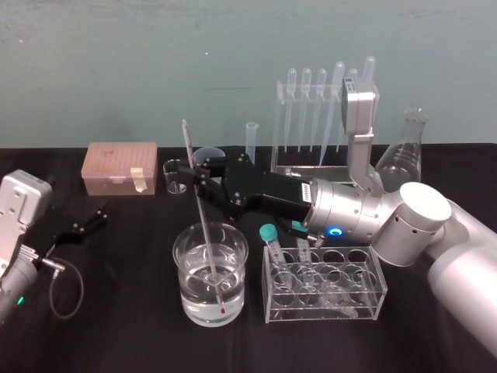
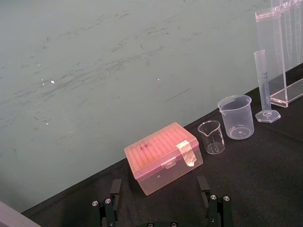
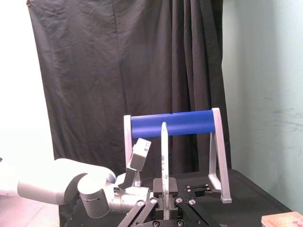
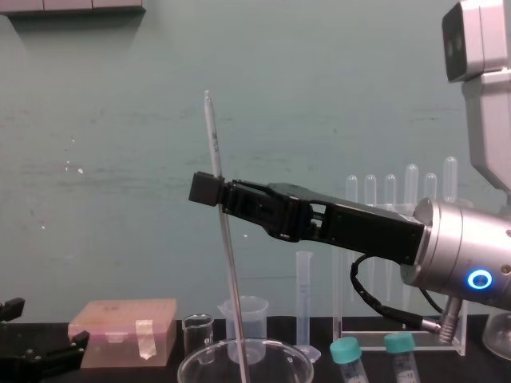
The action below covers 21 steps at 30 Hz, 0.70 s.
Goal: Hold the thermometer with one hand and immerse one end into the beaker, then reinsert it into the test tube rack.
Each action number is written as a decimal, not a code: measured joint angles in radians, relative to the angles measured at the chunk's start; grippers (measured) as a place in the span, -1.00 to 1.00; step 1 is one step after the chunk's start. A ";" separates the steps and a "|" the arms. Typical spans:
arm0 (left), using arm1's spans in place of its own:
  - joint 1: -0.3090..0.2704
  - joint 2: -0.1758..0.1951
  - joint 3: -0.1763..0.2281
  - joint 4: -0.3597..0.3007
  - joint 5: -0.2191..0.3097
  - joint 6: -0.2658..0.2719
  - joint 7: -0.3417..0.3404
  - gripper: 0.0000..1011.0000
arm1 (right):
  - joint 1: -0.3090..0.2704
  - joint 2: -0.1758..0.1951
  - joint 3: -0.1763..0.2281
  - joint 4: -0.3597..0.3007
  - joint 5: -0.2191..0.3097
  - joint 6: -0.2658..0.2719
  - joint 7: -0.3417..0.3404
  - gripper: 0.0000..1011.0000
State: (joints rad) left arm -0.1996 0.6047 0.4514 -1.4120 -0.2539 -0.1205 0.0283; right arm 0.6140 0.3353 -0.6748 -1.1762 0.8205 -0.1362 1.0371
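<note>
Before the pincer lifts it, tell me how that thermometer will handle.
The thermometer is a thin glass rod: probably stiff but fragile. The right pincer grips it above the middle, tip in the beaker's water, so it may pivot or slip. It would likely roll if laid down. Left pincer parked left.

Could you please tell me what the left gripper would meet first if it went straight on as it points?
Probably the pink box: it lies straight ahead of the open left gripper, though the depth between them is unclear.
</note>
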 joint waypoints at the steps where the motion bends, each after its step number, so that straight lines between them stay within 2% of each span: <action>1: 0.000 0.000 0.000 0.000 0.000 0.000 0.000 0.99 | 0.000 0.000 0.000 0.000 0.000 0.000 0.000 -0.89; 16: 0.000 0.000 0.000 0.000 0.000 0.000 0.000 0.99 | -0.002 0.001 0.002 -0.005 0.002 -0.001 -0.007 -0.89; 21: 0.000 0.000 0.000 0.000 0.000 0.000 0.000 0.99 | 0.007 0.003 0.015 -0.024 0.019 0.022 -0.015 -0.89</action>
State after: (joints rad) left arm -0.1996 0.6047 0.4514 -1.4120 -0.2539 -0.1205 0.0283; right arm 0.6215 0.3387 -0.6597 -1.2002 0.8396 -0.1146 1.0218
